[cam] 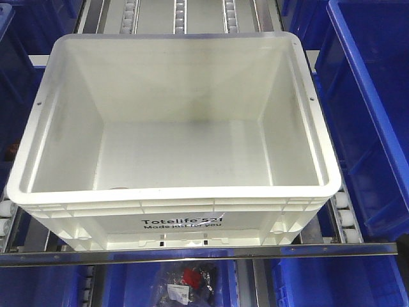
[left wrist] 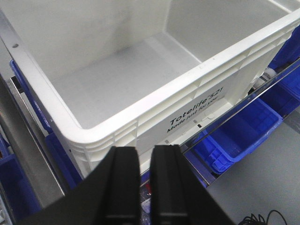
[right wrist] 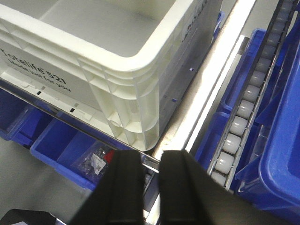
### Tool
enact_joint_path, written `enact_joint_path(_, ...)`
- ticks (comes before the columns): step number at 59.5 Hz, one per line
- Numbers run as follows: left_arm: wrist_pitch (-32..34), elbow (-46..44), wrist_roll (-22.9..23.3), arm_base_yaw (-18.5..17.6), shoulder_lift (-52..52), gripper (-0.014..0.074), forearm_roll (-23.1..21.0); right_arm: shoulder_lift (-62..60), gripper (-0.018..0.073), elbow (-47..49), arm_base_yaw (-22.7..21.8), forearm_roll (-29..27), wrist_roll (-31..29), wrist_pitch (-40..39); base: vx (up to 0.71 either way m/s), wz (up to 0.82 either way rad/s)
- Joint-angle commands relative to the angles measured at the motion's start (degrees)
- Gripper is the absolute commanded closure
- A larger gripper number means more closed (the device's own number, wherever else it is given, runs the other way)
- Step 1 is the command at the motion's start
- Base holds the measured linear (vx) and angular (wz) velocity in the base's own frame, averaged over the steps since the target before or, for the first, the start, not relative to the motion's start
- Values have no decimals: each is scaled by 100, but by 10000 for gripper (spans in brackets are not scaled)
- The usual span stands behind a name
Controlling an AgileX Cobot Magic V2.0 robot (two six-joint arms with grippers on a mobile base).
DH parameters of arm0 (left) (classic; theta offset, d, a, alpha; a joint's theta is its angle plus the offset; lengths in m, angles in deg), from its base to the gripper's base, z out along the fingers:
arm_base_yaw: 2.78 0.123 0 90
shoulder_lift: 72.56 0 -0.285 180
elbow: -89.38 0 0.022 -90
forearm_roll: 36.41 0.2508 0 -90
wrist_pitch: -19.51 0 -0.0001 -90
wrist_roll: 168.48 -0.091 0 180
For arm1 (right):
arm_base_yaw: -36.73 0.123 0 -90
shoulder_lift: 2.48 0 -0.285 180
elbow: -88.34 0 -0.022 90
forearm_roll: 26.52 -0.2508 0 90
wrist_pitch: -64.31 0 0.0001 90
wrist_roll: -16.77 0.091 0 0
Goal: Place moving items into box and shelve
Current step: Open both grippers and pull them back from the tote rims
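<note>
The box (cam: 179, 195), a large white crate printed "Totelife 521", sits on the shelf's roller tracks, and its floor looks bare. The moving items are hidden; only a small dark sliver (cam: 118, 188) shows behind the near rim, and I cannot tell what it is. My left gripper (left wrist: 145, 152) hovers just outside the near left corner of the box (left wrist: 140, 105). Its black fingers are nearly together with nothing between them. My right gripper (right wrist: 151, 157) sits outside the near right corner of the box (right wrist: 140, 56), likewise narrow and empty.
Blue bins (cam: 370, 128) flank the box on both sides and fill the level below (left wrist: 239, 131). A metal rail (cam: 204, 252) runs along the shelf's front. White rollers (right wrist: 243, 112) line the track on the right. A bag of small parts (cam: 188, 281) lies in a lower bin.
</note>
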Motion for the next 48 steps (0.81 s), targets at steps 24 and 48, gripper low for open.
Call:
enact_joint_path(24,375,-129,63,20,-57,561,-126,62,575,156,-2,50,-67,-227,0,0)
enact_joint_path(48,2845,1698,62,1389,1480,561,428,62,575,156,-2,50,-67,-222,0,0)
